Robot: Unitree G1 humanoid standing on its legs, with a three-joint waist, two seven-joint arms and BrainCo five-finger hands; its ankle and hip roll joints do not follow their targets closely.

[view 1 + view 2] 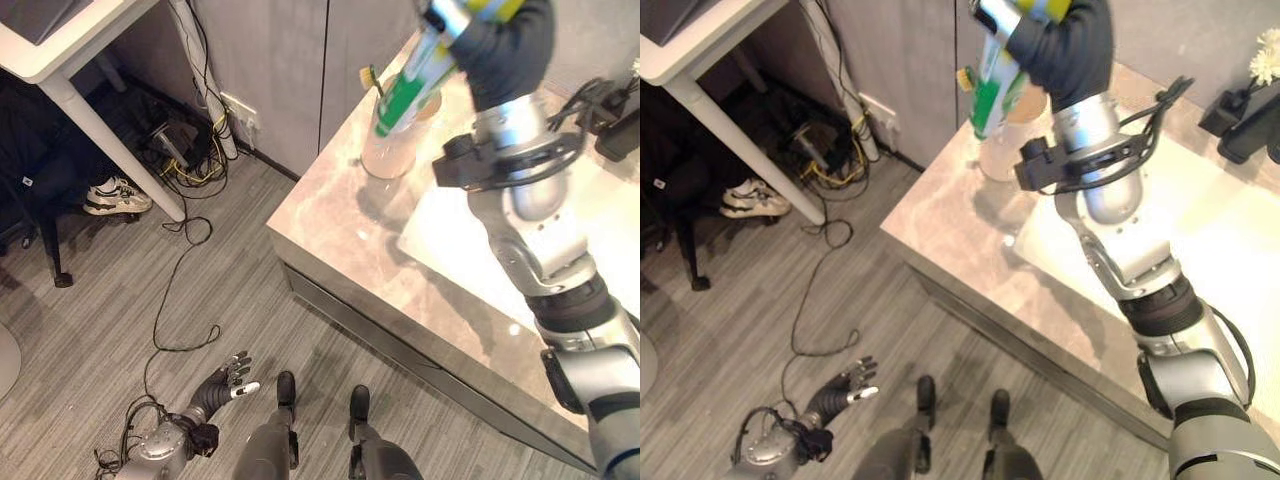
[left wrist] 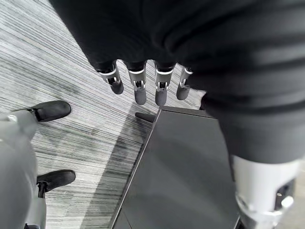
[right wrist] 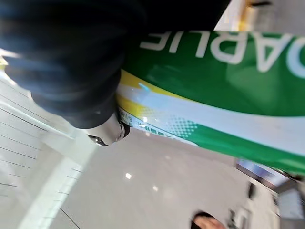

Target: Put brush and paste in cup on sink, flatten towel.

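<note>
Grey wood-grain floor takes up the left half of the head views, open between a white desk leg at 10 o'clock and the near edge of the worktop. A sneaker lies beside that leg, and cables bunch against the wall behind it. Low at 7 o'clock the left hand hangs over bare floor, well apart from the worktop, its fingers straight and relaxed, holding nothing.

Marbled stone forms the worktop, whose corner juts toward 9 o'clock and whose long front edge runs down to 5 o'clock; a pale sink basin is set into it, leaving a strip of stone along the edge. Near the back corner at 12 o'clock stands a pale cup with the brush already upright in it, bristles at the top.

Directly above the cup, the right hand is clenched round the green and white paste, tilted with its lower end at the cup's mouth; whether it touches the rim is hard to tell. The hand's fingers are hidden behind the dark cover and cut by the frame's top edge. At 2 o'clock dark items sit by small white flowers, cut off.
</note>
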